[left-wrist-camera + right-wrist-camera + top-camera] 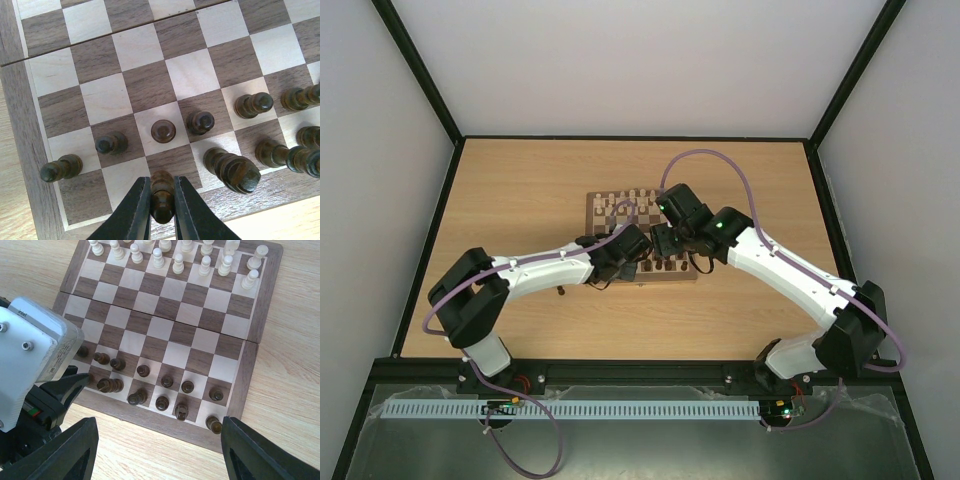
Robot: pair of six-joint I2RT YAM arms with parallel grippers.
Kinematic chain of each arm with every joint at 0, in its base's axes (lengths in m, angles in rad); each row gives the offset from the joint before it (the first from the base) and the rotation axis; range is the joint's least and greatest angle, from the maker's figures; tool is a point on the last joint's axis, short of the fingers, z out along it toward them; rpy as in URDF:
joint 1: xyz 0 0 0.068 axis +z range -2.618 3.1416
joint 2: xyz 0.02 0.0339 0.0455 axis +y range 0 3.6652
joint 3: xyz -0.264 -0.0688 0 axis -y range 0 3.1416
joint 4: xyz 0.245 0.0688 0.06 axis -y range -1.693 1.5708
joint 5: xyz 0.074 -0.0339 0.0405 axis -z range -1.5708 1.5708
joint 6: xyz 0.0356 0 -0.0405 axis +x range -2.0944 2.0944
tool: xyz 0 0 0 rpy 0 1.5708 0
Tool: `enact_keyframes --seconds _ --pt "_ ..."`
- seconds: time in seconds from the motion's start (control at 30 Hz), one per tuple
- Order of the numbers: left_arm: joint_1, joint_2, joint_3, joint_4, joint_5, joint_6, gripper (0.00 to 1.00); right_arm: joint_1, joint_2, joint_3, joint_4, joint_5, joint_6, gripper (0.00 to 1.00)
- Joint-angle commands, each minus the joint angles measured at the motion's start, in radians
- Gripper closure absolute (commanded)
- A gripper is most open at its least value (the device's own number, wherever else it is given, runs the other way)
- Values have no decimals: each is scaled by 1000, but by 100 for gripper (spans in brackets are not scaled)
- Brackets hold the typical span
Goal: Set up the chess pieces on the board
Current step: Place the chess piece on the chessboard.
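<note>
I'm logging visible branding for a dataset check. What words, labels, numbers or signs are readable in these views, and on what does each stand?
"intel": tiny print on the pale grey box with screws at the left of the right wrist view, barely legible.
No text on the square wooden chessboard, the dark brown chess pieces or the pale cream chess pieces.
Top view: nothing large enough to read.

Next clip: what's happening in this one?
Two robot arms are setting up a chess board. The left gripper is shut on a dark piece at the board's near edge, beside the other dark pieces on the near rows. The right gripper hovers above, open and empty. The pale pieces stand along the far side.
</note>
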Motion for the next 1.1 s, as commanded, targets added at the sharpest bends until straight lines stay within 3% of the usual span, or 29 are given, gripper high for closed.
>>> enact_keyframes --seconds 0.0,0.7,1.07 --pt "-18 18 49 34 -22 0 94 13 -14 -12 1 -35 -6 32" --pt "-20 52 66 62 -12 -1 94 13 -19 -28 7 -39 -7 32" --pt "-21 60 60 66 -11 -7 84 13 -17 -34 10 -42 -7 32"
